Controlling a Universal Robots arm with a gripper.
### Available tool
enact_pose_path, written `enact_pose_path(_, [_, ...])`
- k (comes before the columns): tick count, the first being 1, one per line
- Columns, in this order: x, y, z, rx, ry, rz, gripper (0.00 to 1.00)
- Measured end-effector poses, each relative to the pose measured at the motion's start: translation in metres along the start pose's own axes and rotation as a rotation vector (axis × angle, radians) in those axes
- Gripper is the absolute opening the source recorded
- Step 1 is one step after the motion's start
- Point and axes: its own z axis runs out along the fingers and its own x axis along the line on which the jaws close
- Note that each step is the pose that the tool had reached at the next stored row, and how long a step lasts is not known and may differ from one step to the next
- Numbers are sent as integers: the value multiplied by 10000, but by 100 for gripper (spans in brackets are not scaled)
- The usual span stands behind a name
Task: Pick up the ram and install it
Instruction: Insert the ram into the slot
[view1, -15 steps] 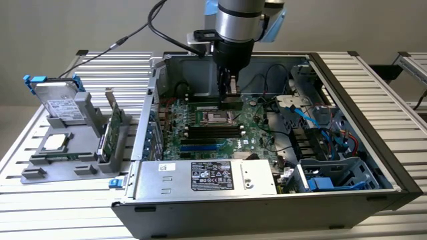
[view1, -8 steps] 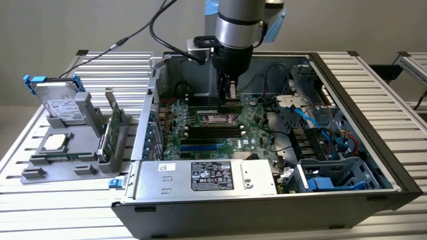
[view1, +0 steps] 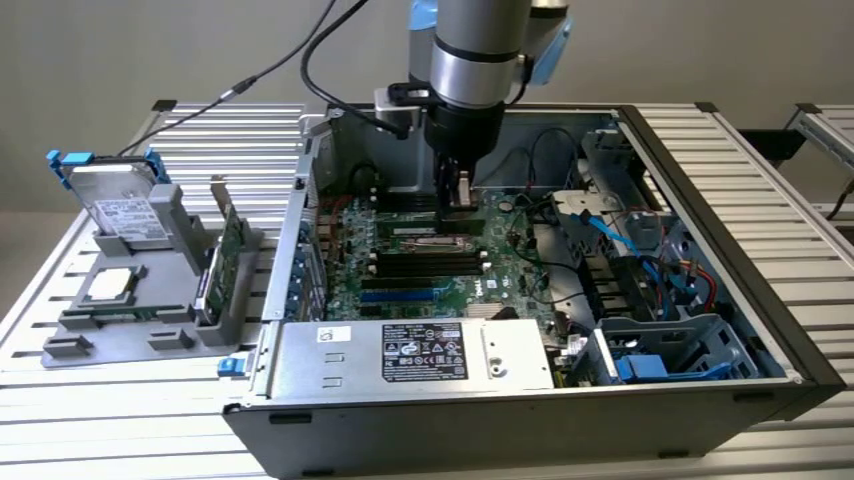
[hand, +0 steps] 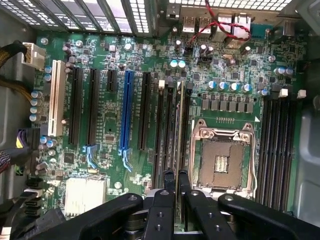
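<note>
My gripper (view1: 455, 200) hangs inside the open computer case (view1: 747, 250), low over the motherboard (view1: 400, 285). In the wrist view the gripper (hand: 176, 181) is shut on the ram (hand: 178, 125), which I see edge-on as a thin pale-green strip. The ram runs lengthwise in line with the black memory slots (hand: 165, 125) beside the empty processor socket (hand: 222, 157). I cannot tell whether its lower edge touches a slot. In the exterior view a long dark-green strip of the ram (view1: 462, 190) sticks out from between the black fingers.
A grey holder (view1: 134, 300) on the exterior view's left carries a hard drive (view1: 127, 210), a silver processor chip (view1: 114, 283) and a green expansion card (view1: 227, 260). The power supply (view1: 414, 355) spans the case front. Drive cage (view1: 667, 350) and cables (view1: 601, 215) crowd the right.
</note>
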Motion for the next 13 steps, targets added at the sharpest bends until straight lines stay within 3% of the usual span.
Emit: enact_pose_path(13, [64, -10, 222, -7, -22, 426, 13])
